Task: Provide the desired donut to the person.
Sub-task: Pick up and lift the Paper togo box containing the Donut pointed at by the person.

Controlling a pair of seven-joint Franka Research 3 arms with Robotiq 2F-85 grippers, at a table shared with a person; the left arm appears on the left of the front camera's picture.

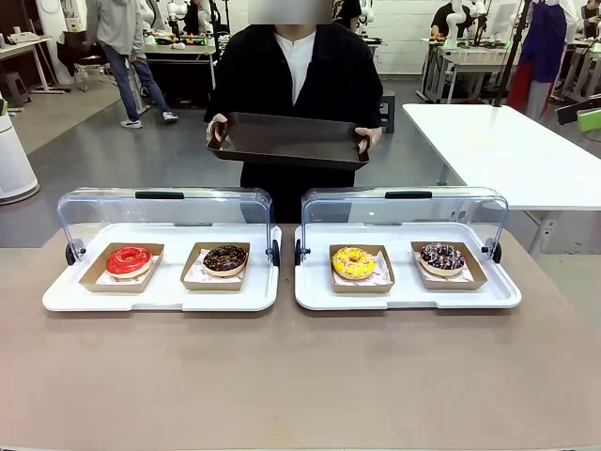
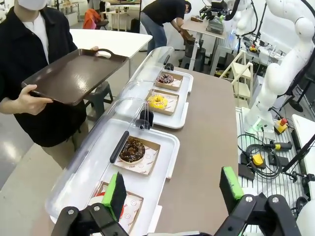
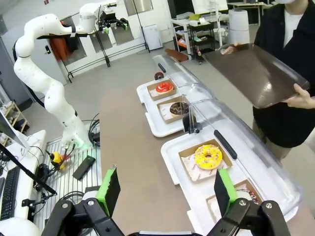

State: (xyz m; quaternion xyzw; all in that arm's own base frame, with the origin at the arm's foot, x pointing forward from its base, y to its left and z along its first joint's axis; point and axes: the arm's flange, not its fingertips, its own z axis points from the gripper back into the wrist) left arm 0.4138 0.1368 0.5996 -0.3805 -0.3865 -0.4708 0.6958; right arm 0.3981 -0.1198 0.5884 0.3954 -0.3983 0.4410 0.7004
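Note:
Four donuts lie in paper trays: red point(image 1: 129, 260), chocolate point(image 1: 225, 259), yellow point(image 1: 354, 263) and dark with sprinkles point(image 1: 442, 256). Across the table the person point(image 1: 296, 66) holds a dark brown serving tray point(image 1: 288, 139) in both hands and points at no donut. My left gripper point(image 2: 173, 189) is open above the table's left end, with the chocolate donut point(image 2: 132, 150) ahead and the red one half hidden behind a finger. My right gripper point(image 3: 167, 189) hangs open over the right end, the yellow donut point(image 3: 207, 156) just ahead.
The donuts rest in pairs on two white display trays point(image 1: 160, 301) point(image 1: 404, 299), whose clear lids point(image 1: 164, 202) point(image 1: 404, 199) stand open toward the person. Bare brown tabletop point(image 1: 300, 376) stretches in front of them. A white table point(image 1: 507, 150) stands at the back right.

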